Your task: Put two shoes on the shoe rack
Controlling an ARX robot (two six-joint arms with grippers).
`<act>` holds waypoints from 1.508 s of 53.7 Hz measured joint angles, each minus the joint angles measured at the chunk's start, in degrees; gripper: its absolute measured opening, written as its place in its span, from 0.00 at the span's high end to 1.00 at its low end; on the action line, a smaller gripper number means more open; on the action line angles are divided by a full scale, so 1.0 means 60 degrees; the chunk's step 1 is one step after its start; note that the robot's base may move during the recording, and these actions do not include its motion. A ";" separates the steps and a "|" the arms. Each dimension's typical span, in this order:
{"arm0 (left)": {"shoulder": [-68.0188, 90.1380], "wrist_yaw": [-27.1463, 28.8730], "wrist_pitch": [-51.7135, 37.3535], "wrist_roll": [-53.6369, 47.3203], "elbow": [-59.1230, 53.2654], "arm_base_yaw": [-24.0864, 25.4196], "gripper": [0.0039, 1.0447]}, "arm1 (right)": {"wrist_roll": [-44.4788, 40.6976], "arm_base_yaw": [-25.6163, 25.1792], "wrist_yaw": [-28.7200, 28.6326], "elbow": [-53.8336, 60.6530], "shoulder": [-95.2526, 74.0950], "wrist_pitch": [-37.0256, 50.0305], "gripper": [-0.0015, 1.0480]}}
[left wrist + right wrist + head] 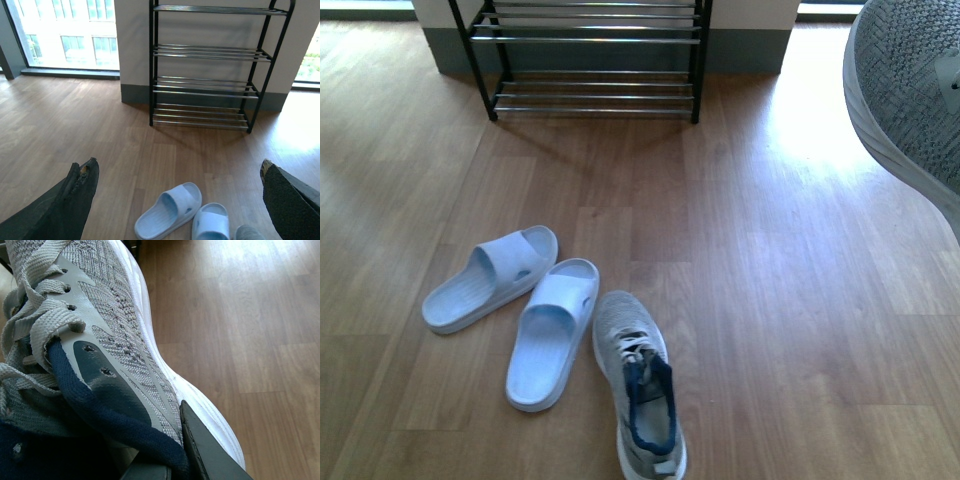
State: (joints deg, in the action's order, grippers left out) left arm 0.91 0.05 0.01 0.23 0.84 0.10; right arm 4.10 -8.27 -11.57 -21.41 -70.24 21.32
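While left fingers (75, 192) hang spread and empty, right fingers (210, 452) pinch the soft, likely light sneaker (120, 330) by its firmer collar.

You've got strong daylight here: the windows (75, 35) blow out white, and glare washes the floor (810, 130) at one o'clock. Soft shadow spreads before the shoe rack (595, 40). The sneaker (910, 100) at two o'clock looks soft.

Front view: lifted sneaker (905, 100) is cropped by the right edge, only part of the knit upper and sole visible. Shoe rack (595, 90) upper tiers cut off at top. Right wrist view: one finger (210, 455) shows outside the sneaker's collar, the other is hidden.
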 joint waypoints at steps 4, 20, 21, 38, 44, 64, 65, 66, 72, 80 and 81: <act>0.0000 -0.0004 0.0000 0.0000 0.0000 -0.0004 0.09 | -0.0007 0.0000 0.0029 0.0004 0.0000 -0.0004 0.99; 0.0000 -0.0029 0.0000 -0.0004 0.0000 0.0000 0.09 | -0.0007 -0.0062 0.0182 0.0011 -0.0004 -0.0004 0.99; 0.0000 -0.0025 0.0000 -0.0004 0.0000 0.0000 0.09 | -0.0007 -0.0062 0.0175 0.0011 -0.0004 -0.0004 0.99; 0.3497 0.3690 0.1665 0.1020 0.0892 -0.0907 0.09 | -0.0015 -0.0047 0.0058 0.0011 0.0000 -0.0004 0.99; 0.7158 0.2892 -0.1075 0.0787 0.0900 -0.0299 0.09 | -0.0015 -0.0047 0.0055 0.0011 0.0000 -0.0004 0.99; 1.8506 -0.0554 -0.7533 0.0430 0.2754 0.0025 0.09 | -0.0015 -0.0047 0.0058 0.0011 0.0000 -0.0004 0.99; 1.9128 -0.0852 -0.7617 0.0408 0.2973 -0.0047 0.09 | -0.0015 -0.0047 0.0062 0.0011 0.0000 -0.0004 0.99; 1.9522 -0.1053 -0.7632 0.0375 0.3122 -0.0106 0.09 | -0.0015 -0.0047 0.0062 0.0011 0.0000 -0.0004 0.99; 2.1045 -0.1749 -0.7617 0.0324 0.3792 -0.0353 0.09 | -0.0015 -0.0047 0.0058 0.0011 0.0000 -0.0004 0.99; 2.2247 -0.2350 -0.7308 0.0106 0.4659 -0.0612 0.09 | -0.0015 -0.0047 0.0062 0.0011 0.0000 -0.0004 0.99; 2.2316 -0.2368 -0.7271 0.0073 0.4732 -0.0630 0.09 | -0.0015 -0.0047 0.0062 0.0011 0.0000 -0.0004 0.99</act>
State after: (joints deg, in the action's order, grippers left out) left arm 134.80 -14.15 -43.62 0.67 29.23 -3.68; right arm 4.01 -8.56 -11.20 -21.34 -70.24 21.30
